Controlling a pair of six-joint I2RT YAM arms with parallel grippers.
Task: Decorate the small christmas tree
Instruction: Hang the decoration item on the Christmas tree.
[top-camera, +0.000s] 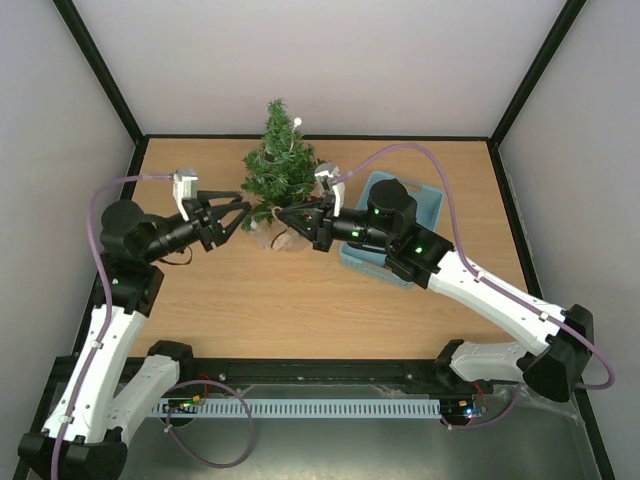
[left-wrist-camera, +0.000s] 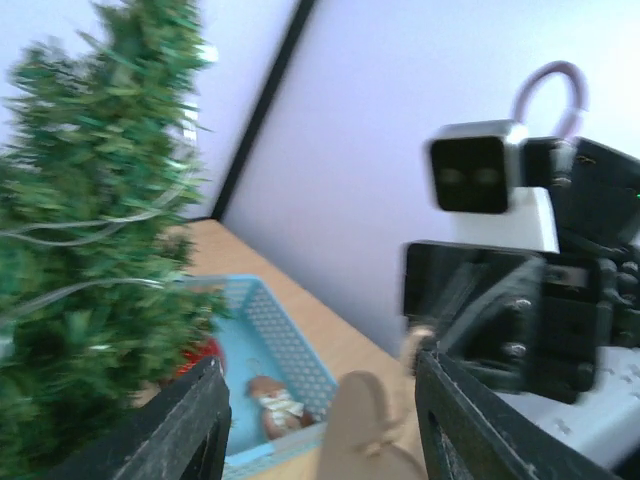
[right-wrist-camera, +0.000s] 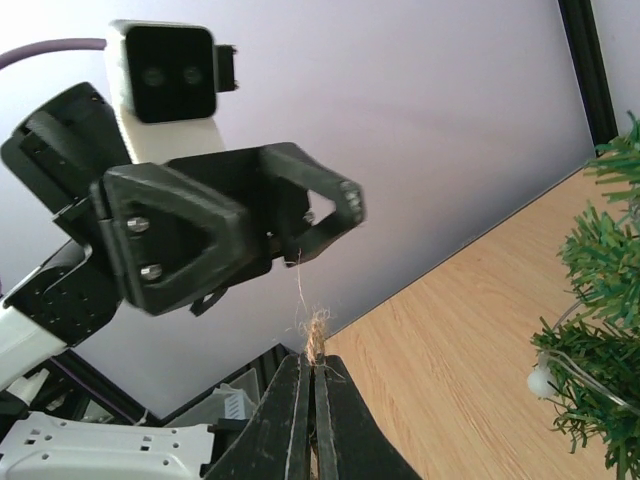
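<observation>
Right jaws pinch a strand of twine (right-wrist-camera: 317, 330); left jaws, spread, face them. The upright tree (top-camera: 280, 165) stands just beyond, on the far side, equally near both.

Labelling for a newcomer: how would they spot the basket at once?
On the wooden table, look right of the small christmas tree, beneath the right arm. The basket is the only light blue thing there, rectangular with perforated walls.

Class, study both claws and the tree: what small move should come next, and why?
Probably the left claw should move right to the twine held in the right claw and grip it too: the left claw stands open, and the twine is close by.
</observation>
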